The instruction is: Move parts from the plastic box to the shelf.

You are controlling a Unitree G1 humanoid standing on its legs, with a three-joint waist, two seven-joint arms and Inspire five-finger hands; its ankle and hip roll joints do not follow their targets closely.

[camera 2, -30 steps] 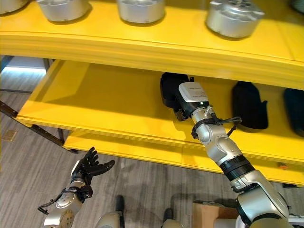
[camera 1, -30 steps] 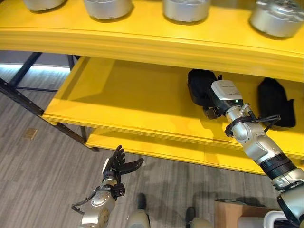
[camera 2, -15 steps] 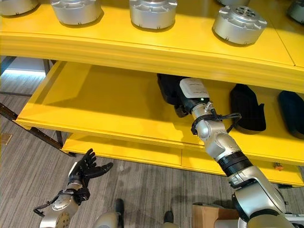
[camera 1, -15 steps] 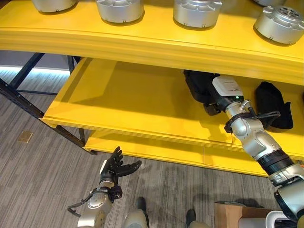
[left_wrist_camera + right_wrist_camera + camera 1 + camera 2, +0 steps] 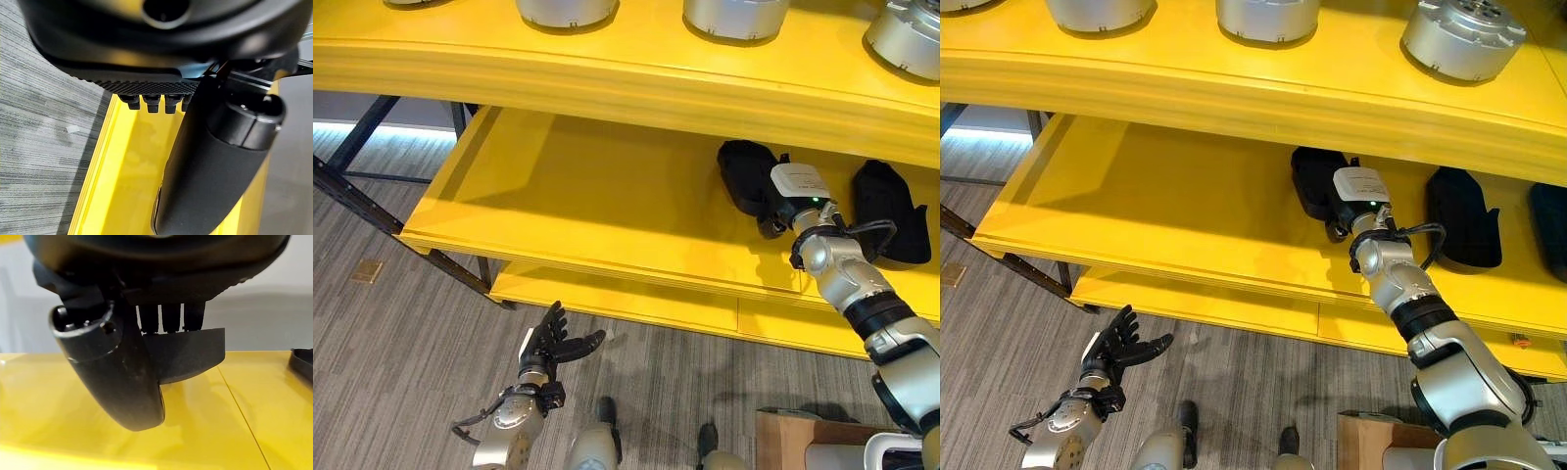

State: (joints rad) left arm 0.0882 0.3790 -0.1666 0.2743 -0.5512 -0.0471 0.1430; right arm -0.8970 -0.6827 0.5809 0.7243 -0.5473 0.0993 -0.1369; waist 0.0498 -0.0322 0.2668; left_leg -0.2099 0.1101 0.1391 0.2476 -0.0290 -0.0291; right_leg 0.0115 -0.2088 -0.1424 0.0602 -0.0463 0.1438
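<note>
Yellow shelf (image 5: pixel 578 196) bears black parts (image 5: pixel 886 201), probably three

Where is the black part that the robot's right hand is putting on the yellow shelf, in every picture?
Left eye view: black part on the middle shelf, right of centre, at the right hand.
Right eye view: same spot.
Left wrist view: not in it.
Right wrist view: dark slab past the fingers.
Shared landmark: the yellow shelf.

Two silver-grey arms with rounded metal joints end in dark hands. The right arm (image 5: pixel 842 284) carries a white wrist block with a small green light and a black band. The left hand (image 5: pixel 551 343) has slim black fingers.
</note>
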